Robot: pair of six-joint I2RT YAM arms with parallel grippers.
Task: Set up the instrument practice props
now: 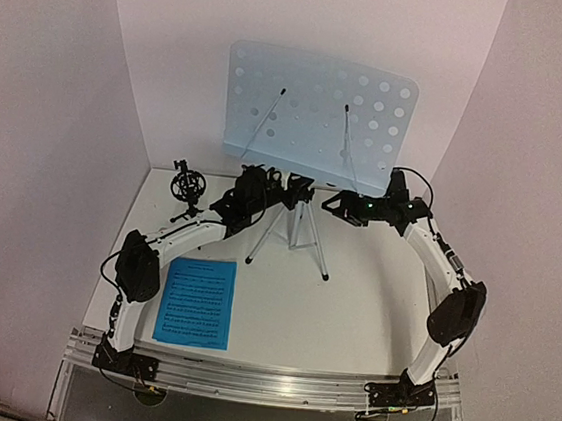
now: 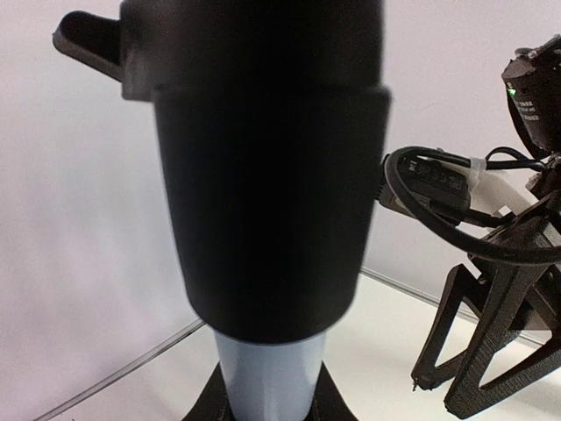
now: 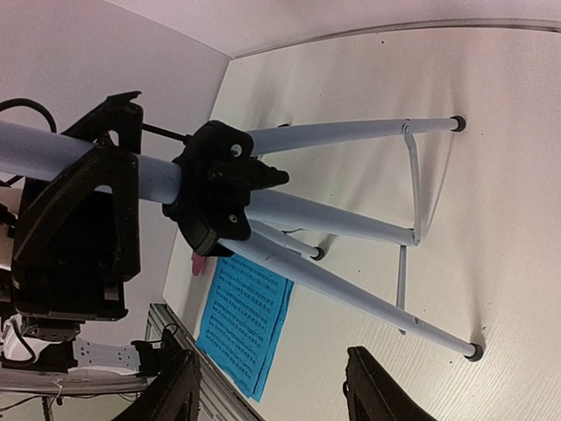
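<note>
Pale-blue music stand (image 1: 316, 114) stands back-centre on surface (image 1: 350, 318), top view | left wrist: left fingers (image 2: 212, 405) clamp its pole (image 2: 263, 386) | right wrist: right fingers (image 3: 372, 386) wide, empty, near tripod legs (image 3: 351, 222) | risk: I judge the top-heavy stand topples if let go off-balance

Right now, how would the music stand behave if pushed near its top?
Probably top-heavy: the wide perforated desk sits high above thin tripod legs, so a push there may tip it. It looks light, so the feet might slide on the smooth table. The left claw around the pole should steady it.
</note>
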